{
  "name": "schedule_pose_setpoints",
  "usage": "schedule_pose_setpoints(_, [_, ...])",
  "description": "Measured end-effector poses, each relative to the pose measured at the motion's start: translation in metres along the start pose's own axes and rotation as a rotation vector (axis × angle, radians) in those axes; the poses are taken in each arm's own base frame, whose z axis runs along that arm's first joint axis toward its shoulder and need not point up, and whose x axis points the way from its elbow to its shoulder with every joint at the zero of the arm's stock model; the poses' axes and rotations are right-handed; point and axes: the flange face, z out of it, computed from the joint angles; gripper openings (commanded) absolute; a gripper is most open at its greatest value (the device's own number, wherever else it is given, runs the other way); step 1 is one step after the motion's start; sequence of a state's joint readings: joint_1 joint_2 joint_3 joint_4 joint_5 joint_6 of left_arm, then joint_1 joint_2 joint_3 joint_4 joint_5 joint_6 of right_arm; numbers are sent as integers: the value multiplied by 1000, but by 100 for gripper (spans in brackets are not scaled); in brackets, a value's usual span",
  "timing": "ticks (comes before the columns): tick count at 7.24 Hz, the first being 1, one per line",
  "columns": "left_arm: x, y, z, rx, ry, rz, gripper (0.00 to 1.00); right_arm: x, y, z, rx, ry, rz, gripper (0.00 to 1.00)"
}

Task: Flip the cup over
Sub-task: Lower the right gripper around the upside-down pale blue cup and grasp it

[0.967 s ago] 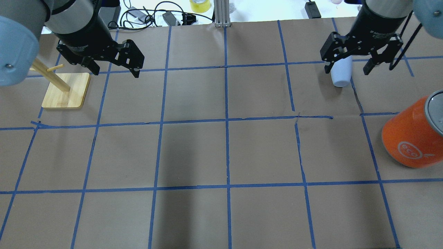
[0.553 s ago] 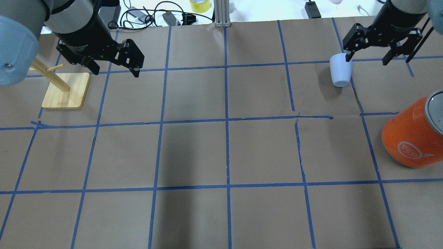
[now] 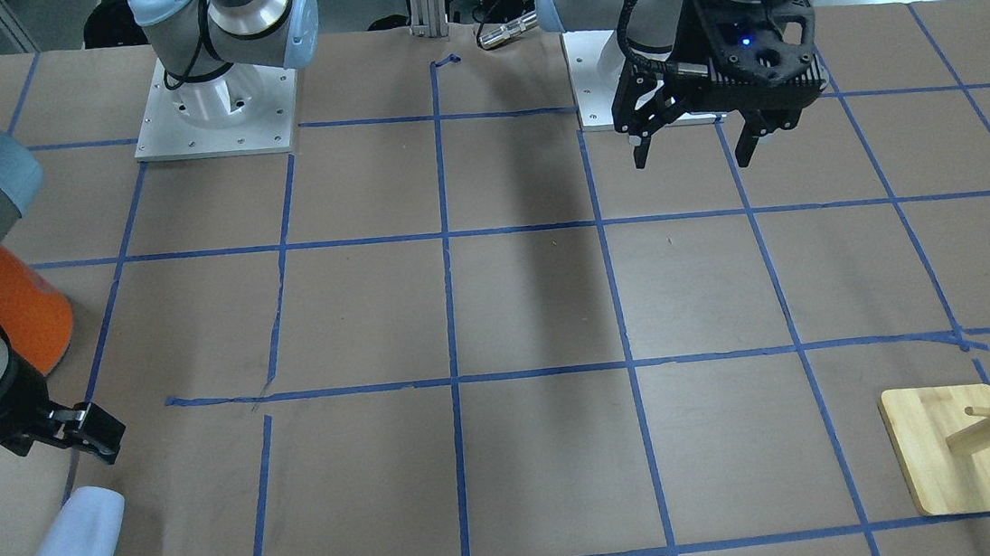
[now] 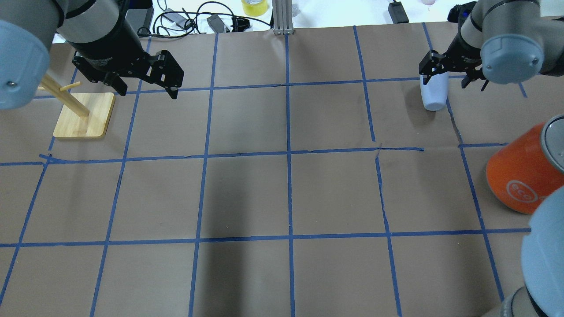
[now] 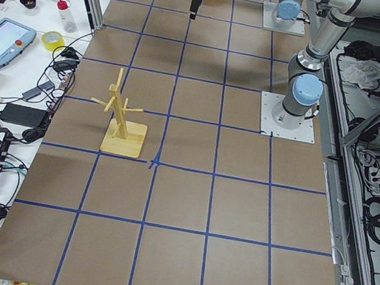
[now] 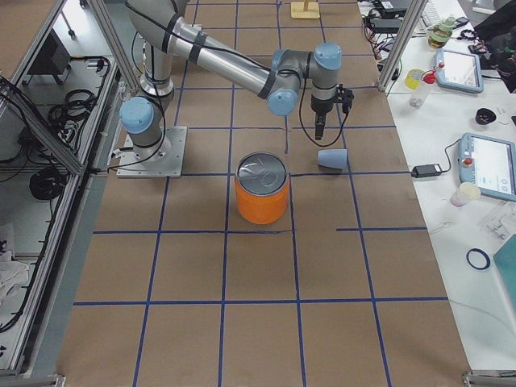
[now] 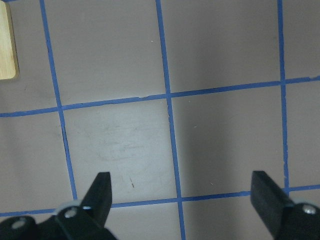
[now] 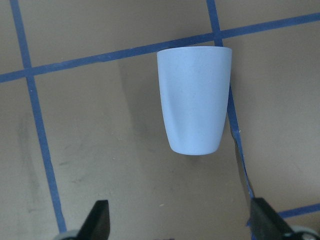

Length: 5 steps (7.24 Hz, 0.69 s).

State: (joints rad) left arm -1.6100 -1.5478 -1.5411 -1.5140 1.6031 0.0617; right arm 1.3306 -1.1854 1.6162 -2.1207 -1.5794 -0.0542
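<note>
Table (image 4: 246, 193) was covered in brown paper with blue tape grid. Cup (image 4: 434, 94) lay on its side near orange can (image 4: 520, 176), not touching it. Wooden peg stand (image 4: 83, 115) stood well apart from can, at opposite table end.

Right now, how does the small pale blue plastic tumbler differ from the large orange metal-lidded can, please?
The pale blue plastic tumbler lies on its side; the orange metal-lidded can stands upright. The tumbler is far smaller than the can. The can carries a lid; the tumbler shows none. Both rest on the table.
</note>
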Motion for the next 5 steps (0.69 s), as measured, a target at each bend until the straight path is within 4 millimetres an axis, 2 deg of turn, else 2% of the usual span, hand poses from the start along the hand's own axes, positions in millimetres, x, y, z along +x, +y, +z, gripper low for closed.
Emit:
schedule_pose_setpoints(2, [0, 0, 1, -2, 0, 2, 100, 6, -17, 55, 12, 46, 7, 100])
schedule_pose_setpoints(3, [0, 0, 1, -2, 0, 2, 100, 8, -21, 73, 10, 59, 8, 100])
schedule_pose_setpoints(5, [0, 0, 1, -3, 0, 2, 100, 9, -32, 94, 4, 65, 9, 100])
